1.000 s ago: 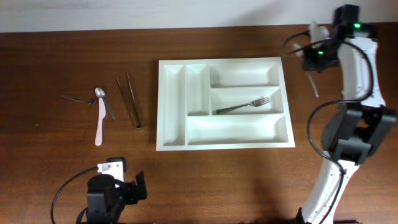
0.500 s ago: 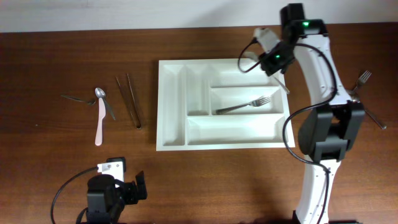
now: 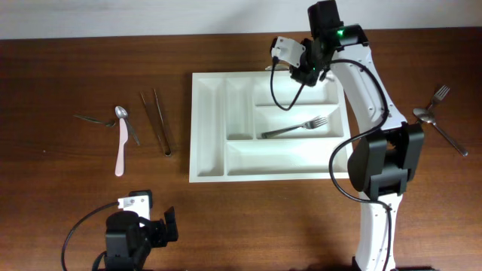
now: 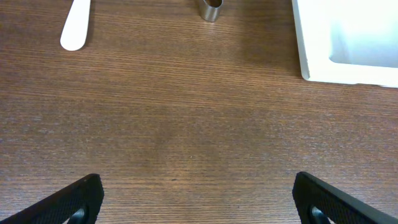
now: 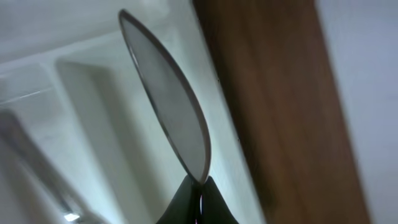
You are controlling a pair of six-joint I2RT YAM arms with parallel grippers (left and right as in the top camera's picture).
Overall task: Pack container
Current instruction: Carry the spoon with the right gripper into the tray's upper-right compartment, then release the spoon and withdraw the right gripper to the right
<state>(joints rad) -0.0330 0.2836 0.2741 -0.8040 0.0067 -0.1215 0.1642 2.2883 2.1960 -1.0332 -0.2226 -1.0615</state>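
The container point(image 3: 208, 128), a white moulded plastic tray with smooth walls and rounded rectangular compartments, is set flat on the dark wood-grain table point(image 3: 75, 60). A slim metal fork point(image 3: 295, 127) is laid in its middle long compartment. The right gripper point(image 5: 199, 193) is held over the container's far edge, its dark fingers clamped on the end of a thin, leaf-shaped grey metal spoon. The left gripper point(image 4: 196, 186) is parked off the container's near left corner, jaws spread wide with only bare wood between them. Left of the container are laid long metal tongs point(image 3: 156, 120), a flat white knife point(image 3: 120, 150) and a steel spoon point(image 3: 124, 117); well to its right, two more steel utensils point(image 3: 439, 113) are crossed.
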